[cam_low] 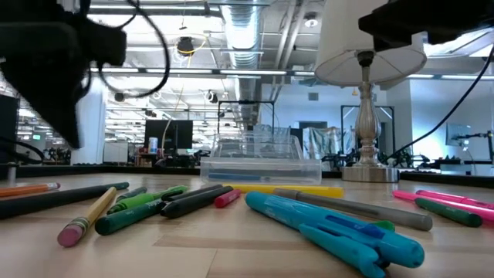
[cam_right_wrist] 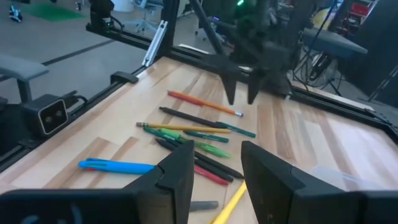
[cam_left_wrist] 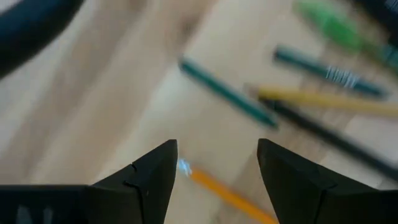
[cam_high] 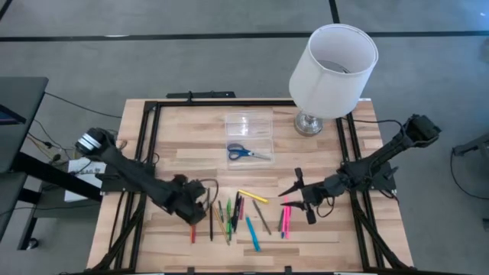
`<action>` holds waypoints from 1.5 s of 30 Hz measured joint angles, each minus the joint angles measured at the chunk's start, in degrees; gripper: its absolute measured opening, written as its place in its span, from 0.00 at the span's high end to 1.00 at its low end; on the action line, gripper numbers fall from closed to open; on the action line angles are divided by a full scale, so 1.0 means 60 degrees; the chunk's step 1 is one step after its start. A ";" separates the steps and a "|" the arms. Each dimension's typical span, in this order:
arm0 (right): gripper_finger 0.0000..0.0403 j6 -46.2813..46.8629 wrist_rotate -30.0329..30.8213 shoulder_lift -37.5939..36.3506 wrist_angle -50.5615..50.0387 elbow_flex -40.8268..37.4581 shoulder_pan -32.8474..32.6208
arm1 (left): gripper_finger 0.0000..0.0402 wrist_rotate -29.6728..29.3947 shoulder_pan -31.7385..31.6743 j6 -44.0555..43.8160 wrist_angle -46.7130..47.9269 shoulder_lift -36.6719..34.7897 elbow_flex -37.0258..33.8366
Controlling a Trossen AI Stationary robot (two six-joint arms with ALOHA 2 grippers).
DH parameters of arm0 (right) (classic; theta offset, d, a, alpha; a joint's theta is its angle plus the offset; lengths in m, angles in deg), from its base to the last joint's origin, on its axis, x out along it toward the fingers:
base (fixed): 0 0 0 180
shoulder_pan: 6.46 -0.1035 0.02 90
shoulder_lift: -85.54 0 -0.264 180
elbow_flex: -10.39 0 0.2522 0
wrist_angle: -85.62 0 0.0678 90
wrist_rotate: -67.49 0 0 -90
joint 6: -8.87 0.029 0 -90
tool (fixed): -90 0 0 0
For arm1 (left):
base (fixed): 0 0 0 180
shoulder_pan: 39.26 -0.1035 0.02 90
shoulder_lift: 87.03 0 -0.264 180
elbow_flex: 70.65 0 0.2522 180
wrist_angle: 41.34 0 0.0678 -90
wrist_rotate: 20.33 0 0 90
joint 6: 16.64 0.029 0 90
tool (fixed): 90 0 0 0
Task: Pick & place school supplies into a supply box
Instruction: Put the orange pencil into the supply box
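Note:
Several pencils and pens (cam_high: 233, 218) lie scattered flat on the wooden table's near half, among them an orange pencil (cam_left_wrist: 227, 194), a yellow one (cam_high: 254, 197) and a blue pen (cam_high: 252, 233). Pink markers (cam_high: 285, 220) lie to their right. Blue-handled scissors (cam_high: 248, 153) lie inside the near end of the clear supply box (cam_high: 248, 124). My left gripper (cam_high: 197, 212) hangs open, pointing steeply down above the left end of the pencils, its fingers on either side of the orange pencil and above it. My right gripper (cam_high: 294, 196) stands open above the markers, nothing between its fingers (cam_right_wrist: 211, 168).
A lamp with a white shade (cam_high: 332, 65) stands on its metal foot (cam_high: 309, 122) at the table's far right, close beside the box. A black frame rail (cam_high: 145, 153) borders the table. Bare wood (cam_high: 183, 137) lies between the pencils and the far edge.

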 joint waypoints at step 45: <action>0.69 0.0262 0.0707 0.0000 0.0036 0.0004 -0.0918 | 0.45 0.1604 0.0359 -0.2100 0.0005 0.0843 -0.0102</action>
